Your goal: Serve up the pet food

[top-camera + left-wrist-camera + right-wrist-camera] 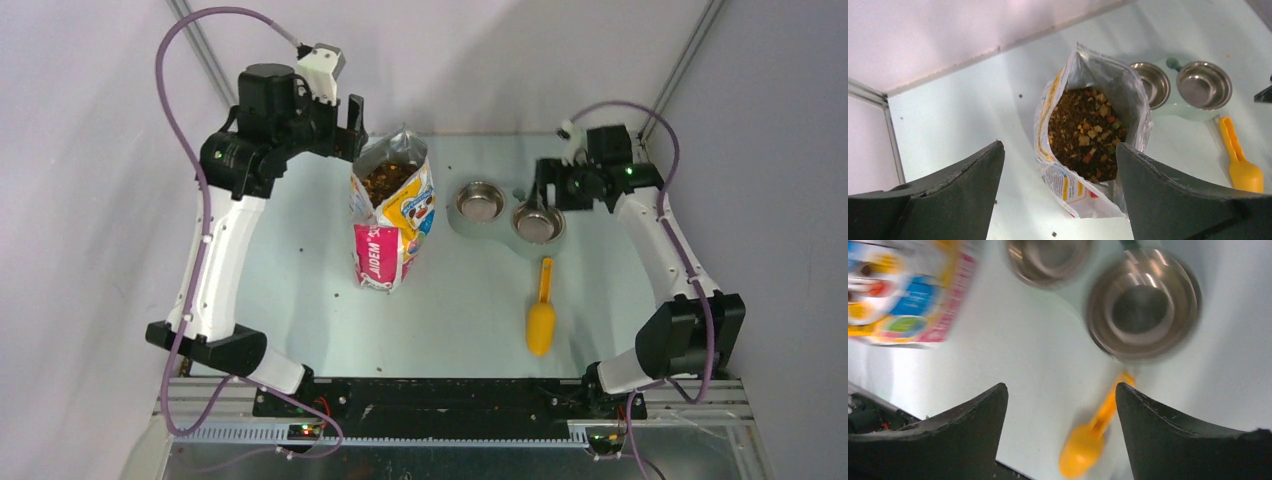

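The pet food (385, 181) is dark-brown kibble with tan bits, lying inside the open top of an upright cartoon bag (393, 235) at mid-table. The left wrist view looks down into it (1085, 135). My left gripper (355, 125) is open and empty, above and just behind-left of the bag's mouth (1059, 145). A double feeder holds two empty steel bowls (480, 202) (538, 224). My right gripper (543, 192) is open and empty, hovering over the right bowl (1143, 302); its view is blurred (1062, 386). A yellow scoop (541, 310) lies on the table in front of the bowls.
A few stray kibble bits (338, 293) lie on the pale table near the bag. The scoop also shows in both wrist views (1243, 167) (1083, 450). Purple walls enclose the table at the back and on both sides.
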{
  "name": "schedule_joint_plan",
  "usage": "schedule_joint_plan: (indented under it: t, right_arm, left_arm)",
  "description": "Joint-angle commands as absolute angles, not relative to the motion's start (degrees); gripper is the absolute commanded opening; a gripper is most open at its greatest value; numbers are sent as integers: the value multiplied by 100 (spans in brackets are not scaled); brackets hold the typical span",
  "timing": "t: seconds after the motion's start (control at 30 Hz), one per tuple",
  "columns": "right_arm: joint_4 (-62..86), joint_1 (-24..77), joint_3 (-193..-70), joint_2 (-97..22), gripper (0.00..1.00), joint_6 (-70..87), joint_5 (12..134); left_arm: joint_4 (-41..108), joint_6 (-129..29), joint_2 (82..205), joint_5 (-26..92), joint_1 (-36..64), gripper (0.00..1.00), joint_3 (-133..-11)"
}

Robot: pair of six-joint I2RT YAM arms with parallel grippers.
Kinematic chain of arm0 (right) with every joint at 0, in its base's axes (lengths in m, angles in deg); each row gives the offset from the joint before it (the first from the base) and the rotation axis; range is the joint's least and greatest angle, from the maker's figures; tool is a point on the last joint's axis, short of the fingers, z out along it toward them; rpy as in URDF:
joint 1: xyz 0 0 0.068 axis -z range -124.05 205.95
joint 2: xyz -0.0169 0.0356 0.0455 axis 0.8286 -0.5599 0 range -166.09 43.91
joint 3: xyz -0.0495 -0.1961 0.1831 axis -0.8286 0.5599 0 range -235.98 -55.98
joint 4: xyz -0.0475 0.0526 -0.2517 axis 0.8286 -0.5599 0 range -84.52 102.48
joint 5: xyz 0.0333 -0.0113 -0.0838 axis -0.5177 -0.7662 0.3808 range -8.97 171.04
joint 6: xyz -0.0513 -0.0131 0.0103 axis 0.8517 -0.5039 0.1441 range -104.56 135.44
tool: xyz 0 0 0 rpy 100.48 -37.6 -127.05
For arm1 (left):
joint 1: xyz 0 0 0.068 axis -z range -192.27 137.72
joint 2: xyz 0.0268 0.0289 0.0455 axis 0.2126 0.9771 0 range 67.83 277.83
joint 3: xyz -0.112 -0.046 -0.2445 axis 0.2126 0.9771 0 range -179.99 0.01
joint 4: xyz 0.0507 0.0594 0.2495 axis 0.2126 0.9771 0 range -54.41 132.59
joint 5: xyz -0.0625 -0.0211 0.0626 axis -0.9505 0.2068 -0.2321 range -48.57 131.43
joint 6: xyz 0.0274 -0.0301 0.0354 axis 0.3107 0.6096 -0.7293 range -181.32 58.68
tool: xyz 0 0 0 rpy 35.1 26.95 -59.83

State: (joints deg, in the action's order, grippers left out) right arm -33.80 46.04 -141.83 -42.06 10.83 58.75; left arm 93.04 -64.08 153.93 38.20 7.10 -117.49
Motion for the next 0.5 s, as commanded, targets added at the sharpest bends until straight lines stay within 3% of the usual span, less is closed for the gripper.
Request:
schedule_joint_plan:
  t: [0.0,0.13,0.47]
  right_arm:
    - [-3694,5179,-12845,-3890,74,242,6829]
    - [-3604,5052,-12135,-3754,67,275,7547]
    - [-3115,4923,-11476,-4601,39,357,7768]
  left_arm:
    - [9135,-6780,15362,3685,724,89,-12141]
    - [9191,-6721,15589,3463,770,88,-12424]
    - [9253,-6709,15483,3608,776,88,-12223]
